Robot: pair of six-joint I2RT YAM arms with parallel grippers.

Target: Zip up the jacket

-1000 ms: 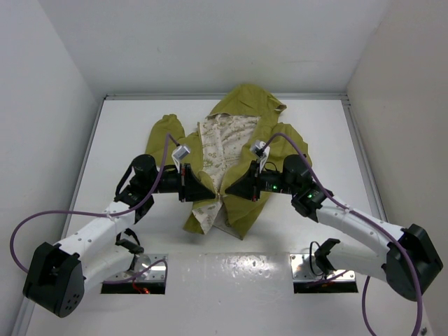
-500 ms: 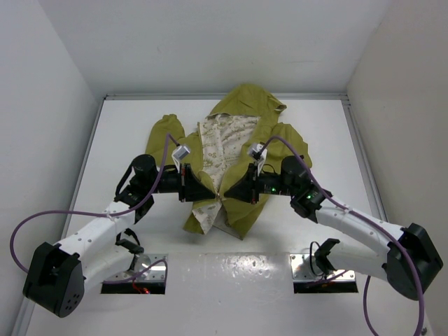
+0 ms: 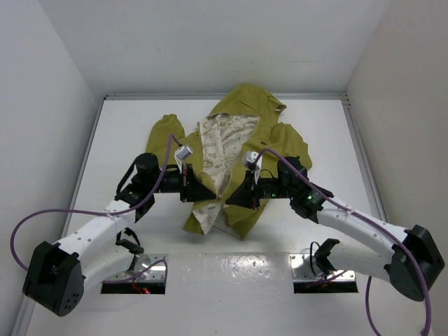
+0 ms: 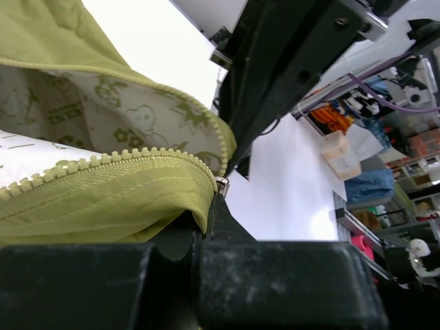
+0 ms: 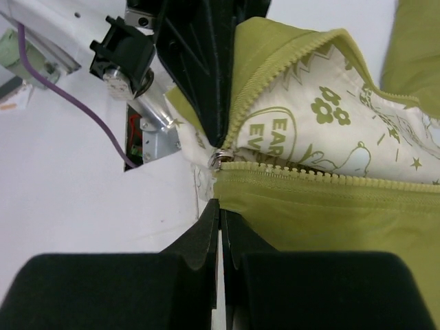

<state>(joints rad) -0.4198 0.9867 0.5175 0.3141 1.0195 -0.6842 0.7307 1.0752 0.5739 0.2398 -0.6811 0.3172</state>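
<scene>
Clenched tight and nearly tip to tip, my left claw (image 3: pixel 212 194) and right claw (image 3: pixel 229 199) each pinch a bottom front corner of the olive jacket (image 3: pixel 285 143) by the zipper's metal end (image 5: pixel 218 158). The jacket lies open on the white counter (image 3: pixel 126 119), with its cream lining (image 3: pixel 220 143) showing.

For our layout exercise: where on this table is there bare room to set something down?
Bare table lies left and right of the jacket and between the arm bases. Crowded: centre, where left claw and right claw meet at its zipper.
</scene>
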